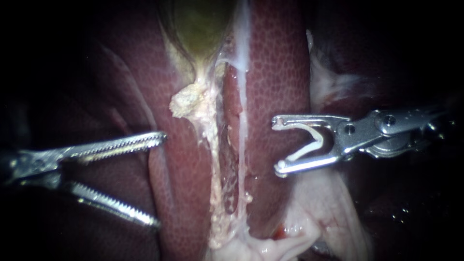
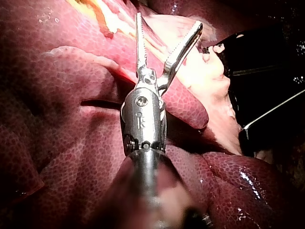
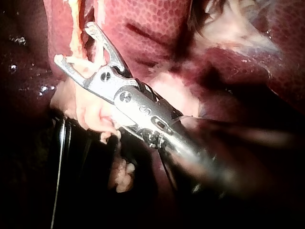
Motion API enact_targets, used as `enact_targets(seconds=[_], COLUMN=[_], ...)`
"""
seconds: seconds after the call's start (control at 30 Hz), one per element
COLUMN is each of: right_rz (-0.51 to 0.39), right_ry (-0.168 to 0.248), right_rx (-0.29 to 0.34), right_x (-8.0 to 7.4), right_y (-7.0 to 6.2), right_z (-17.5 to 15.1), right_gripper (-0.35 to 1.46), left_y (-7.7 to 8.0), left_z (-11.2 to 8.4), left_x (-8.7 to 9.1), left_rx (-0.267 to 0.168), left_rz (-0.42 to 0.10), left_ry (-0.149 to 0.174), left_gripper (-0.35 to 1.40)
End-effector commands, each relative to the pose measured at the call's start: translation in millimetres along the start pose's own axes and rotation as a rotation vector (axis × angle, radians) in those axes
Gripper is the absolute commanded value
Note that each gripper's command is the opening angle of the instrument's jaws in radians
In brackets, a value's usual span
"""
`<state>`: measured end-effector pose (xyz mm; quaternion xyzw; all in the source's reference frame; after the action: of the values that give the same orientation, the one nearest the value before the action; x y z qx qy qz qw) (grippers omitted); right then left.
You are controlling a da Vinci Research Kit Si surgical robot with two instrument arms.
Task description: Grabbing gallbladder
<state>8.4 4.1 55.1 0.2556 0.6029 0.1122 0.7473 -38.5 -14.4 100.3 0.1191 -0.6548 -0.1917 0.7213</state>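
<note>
Liver (image 1: 275, 72): dark red and mottled; it fills the middle of the endoscope frame; a long cleft runs from the top centre down to the bottom.
Fat (image 1: 319, 208): pale soft tissue in the lower right; a whitish crumbly strip (image 1: 212, 145) goes up along the cleft.
Gallbladder (image 1: 200, 24): greenish-yellow, at the top centre; it narrows downward into the strip; no instrument touches it.
Left instrument (image 1: 160, 180): enters from the left edge; its two toothed jaws are spread wide and hold nothing; the tips are left of the cleft, well below the gallbladder.
Right instrument (image 1: 277, 145): enters from the right edge, over the liver right of the cleft; its jaws stand apart and carry a clip.
Clip (image 1: 316, 137): white, V-shaped; it lies against the inside of both jaws.
</note>
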Motion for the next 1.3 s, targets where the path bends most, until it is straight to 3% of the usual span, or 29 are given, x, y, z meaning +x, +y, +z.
enact_targets(seconds=[0.03,0.4,0.73,1.0,1.3], right_rz=[0.000,0.000,0.000,0.000,0.000], right_ry=[0.000,0.000,0.000,0.000,0.000], right_rx=[0.000,0.000,-0.001,-0.001,-0.002], right_x=[0.0,0.0,0.0,0.1,0.1], right_y=[0.0,0.0,0.0,0.0,0.0], right_z=[0.0,0.0,0.2,0.2,0.3], right_gripper=[0.60,0.60,0.60,0.60,0.60], left_y=[0.0,0.5,4.0,7.0,9.1], left_z=[0.0,0.0,0.7,0.9,3.1], left_x=[0.0,0.0,-0.5,-1.7,-0.1], left_rx=[0.000,-0.006,-0.057,-0.112,-0.155], left_rz=[0.000,-0.008,-0.024,-0.042,-0.042], left_ry=[0.000,0.000,0.009,-0.009,-0.003], left_gripper=[0.84,0.86,0.88,0.89,0.84])
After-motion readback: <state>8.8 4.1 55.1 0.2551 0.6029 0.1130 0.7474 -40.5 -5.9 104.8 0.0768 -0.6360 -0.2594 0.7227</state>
